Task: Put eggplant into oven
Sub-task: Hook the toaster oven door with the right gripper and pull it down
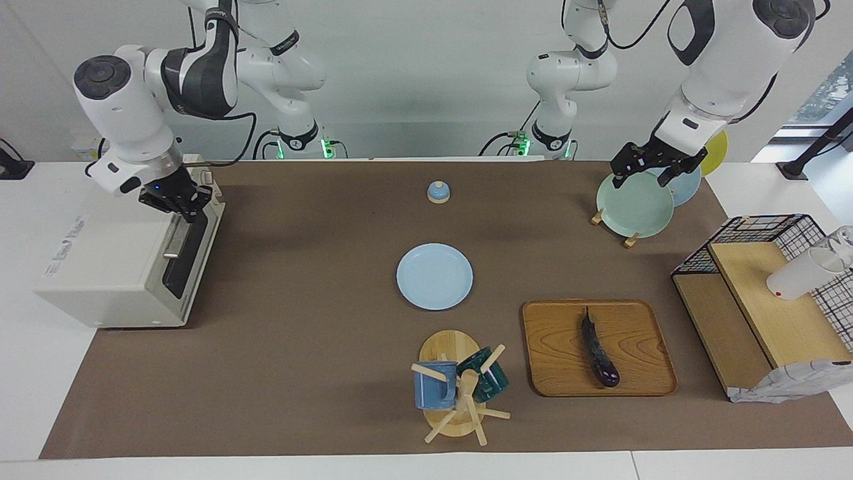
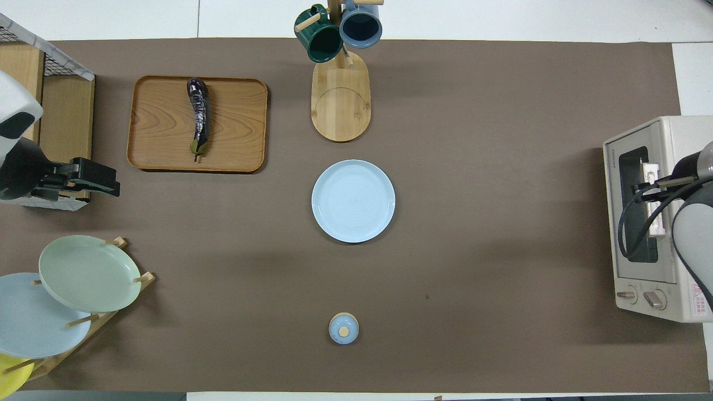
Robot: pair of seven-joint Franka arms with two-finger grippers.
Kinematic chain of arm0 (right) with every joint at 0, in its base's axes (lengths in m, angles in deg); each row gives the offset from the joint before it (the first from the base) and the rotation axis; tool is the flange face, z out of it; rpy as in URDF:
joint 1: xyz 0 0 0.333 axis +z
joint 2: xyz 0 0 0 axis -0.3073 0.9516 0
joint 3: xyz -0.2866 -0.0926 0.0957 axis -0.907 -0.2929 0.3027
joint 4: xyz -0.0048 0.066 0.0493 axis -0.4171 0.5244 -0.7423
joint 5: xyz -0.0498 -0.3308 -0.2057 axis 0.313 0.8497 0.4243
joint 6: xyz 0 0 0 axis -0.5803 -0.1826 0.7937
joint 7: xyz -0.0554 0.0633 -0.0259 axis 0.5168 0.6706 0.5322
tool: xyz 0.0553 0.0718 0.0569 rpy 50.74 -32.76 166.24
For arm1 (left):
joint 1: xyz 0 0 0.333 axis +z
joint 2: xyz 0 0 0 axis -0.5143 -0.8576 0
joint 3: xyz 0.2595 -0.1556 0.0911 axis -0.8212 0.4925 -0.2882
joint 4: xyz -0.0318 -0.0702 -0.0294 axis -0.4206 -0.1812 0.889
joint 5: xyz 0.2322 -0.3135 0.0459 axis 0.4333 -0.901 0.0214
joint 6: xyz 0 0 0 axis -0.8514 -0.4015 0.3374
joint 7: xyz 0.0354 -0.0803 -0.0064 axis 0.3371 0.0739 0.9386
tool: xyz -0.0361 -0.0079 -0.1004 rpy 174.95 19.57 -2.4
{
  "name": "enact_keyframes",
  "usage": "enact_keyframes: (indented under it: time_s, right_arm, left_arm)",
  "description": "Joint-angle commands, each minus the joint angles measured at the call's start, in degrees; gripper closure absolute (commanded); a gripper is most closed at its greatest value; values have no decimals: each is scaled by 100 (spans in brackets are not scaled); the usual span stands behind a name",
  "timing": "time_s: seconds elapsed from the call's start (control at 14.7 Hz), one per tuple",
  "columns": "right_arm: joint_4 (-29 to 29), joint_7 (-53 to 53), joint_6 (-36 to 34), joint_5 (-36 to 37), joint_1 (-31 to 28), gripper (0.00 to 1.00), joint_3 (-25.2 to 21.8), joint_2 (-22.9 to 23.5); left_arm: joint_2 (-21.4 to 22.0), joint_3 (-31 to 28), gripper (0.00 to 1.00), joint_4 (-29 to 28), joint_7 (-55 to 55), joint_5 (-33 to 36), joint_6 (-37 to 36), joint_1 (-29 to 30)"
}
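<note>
Eggplant, long, glossy and dark purple, lies on a wooden tray near the table's edge farthest from the robots. It looks slippery and firm, and is probably best pinched mid-body. The right gripper, fingertips closed, sits at the off-white toaster oven door's handle. The left gripper waits with jaws wide over the plate rack.

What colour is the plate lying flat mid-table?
Pale blue; the plate shows best in the overhead view.

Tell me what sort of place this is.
Probably a robotics lab with a mock kitchen: two arms at a covered table, a toaster oven, a plate rack and a mug tree.
</note>
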Motion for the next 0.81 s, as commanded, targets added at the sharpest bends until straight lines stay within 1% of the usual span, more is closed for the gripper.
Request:
enact_keyframes:
  time_s: [0.0,0.2,0.41,0.54,0.68,0.75]
  right_arm:
    - [264,17,232,187,-146,100,67,-41]
    - [458,-175,382,459,-164,100,67,-41]
    - [467,-247,469,469,-190,100,67,-32]
    - [554,-238,636,408,-181,100,76,-14]
    - [756,-168,952,285,-94,100,93,29]
    - [783,-89,997,154,20,100,93,82]
  left_arm:
    - [101,27,0,-28,17,-8,-89,64]
    - [101,27,0,-28,17,-8,-89,64]
    - [101,27,0,-28,17,-8,-89,64]
    - [101,27,0,-28,17,-8,-89,64]
    - [101,27,0,-28,17,-8,-89,64]
    - [101,27,0,-28,17,-8,-89,64]
